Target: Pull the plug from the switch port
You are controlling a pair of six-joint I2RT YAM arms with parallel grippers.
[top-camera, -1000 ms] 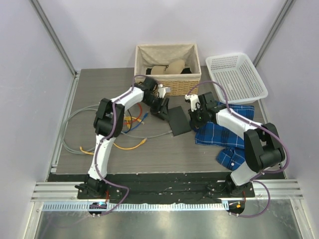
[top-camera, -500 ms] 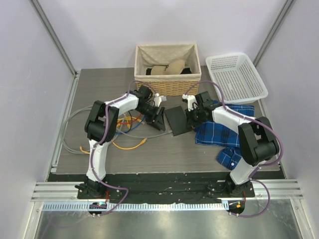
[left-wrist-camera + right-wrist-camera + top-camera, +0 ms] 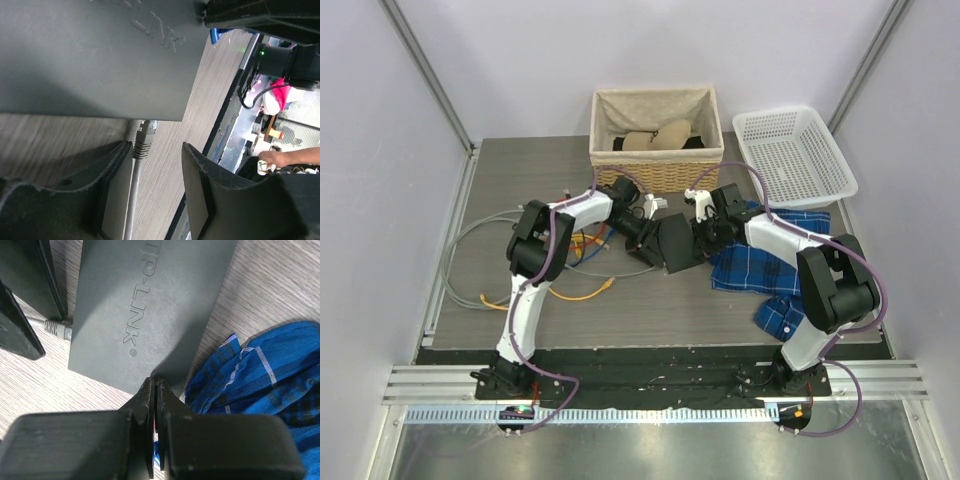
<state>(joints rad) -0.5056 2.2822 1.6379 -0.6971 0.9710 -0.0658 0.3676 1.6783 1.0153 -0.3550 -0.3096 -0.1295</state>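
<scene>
The switch (image 3: 677, 245) is a flat black box lying at mid-table; it fills the top of the left wrist view (image 3: 100, 50) and shows in the right wrist view (image 3: 150, 305). A grey plug (image 3: 142, 141) on a grey cable sits in a socket on its narrow edge and also shows in the right wrist view (image 3: 56, 328). My left gripper (image 3: 157, 157) is open, its fingers on either side of the plug and cable, the plug close to the left finger (image 3: 112, 175). My right gripper (image 3: 155, 385) is shut, its tips against the switch's opposite edge.
A blue plaid cloth (image 3: 770, 262) lies right of the switch, under the right arm. A wicker basket (image 3: 657, 170) and a white plastic basket (image 3: 793, 150) stand at the back. Grey (image 3: 470, 250), orange (image 3: 575, 293) and blue cables lie on the left.
My left gripper has swung back to the right and now straddles the plug at the switch's edge. The right gripper moved slightly left onto the switch, then held still.
</scene>
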